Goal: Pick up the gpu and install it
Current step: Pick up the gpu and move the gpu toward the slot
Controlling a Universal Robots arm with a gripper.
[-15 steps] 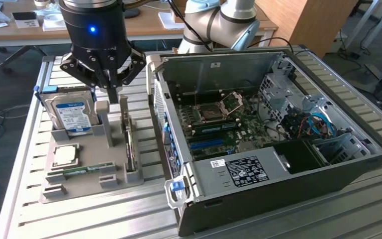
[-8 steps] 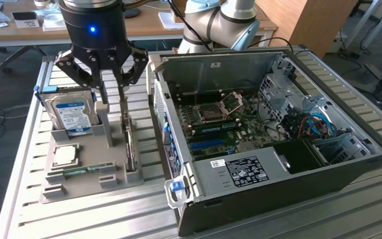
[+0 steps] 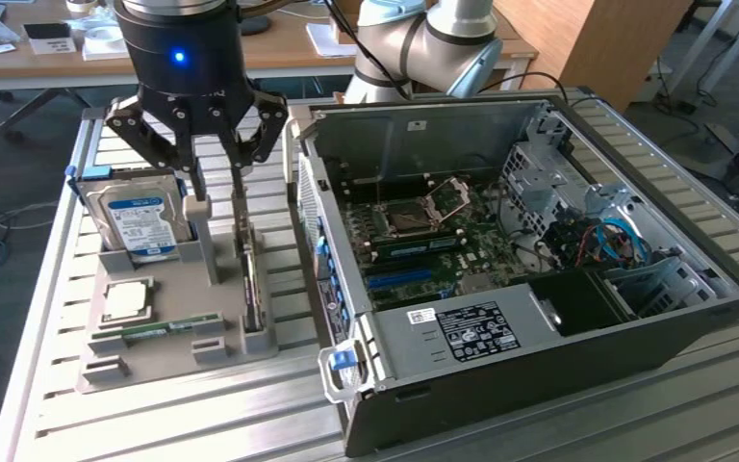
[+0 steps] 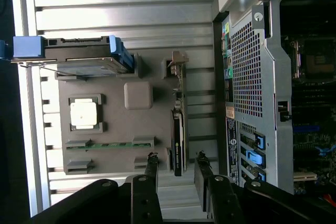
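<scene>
— What are you working over?

— A slatted metal table (image 3: 575,423) in a workshop, with desks along the far side. My claw (image 3: 216,197) hangs above the grey parts tray (image 3: 151,361), jaws apart and gripping nothing.

— And the gpu?

— The gpu (image 3: 251,284) stands on edge in its slot on the tray, on the side nearest the computer case (image 3: 498,375). From my wrist I see its end just beyond my fingertips (image 4: 152,166) and lined up with the gap between them, one finger to either side. It touches neither.

— What else is close by?

— A square grey post (image 3: 197,217) beside the card. Further to the exterior view's left are the hard drive (image 3: 139,217), the processor (image 3: 126,300) and the memory stick (image 3: 165,329). The open case lies to the exterior view's right, with the motherboard (image 3: 434,250) showing.

— What worries you?

— The card is thin and only propped up. If I come down off-centre, I think a finger could land on its top edge, or catch that post, and tip the card in its slot. A shallow pinch might let it swing.
</scene>
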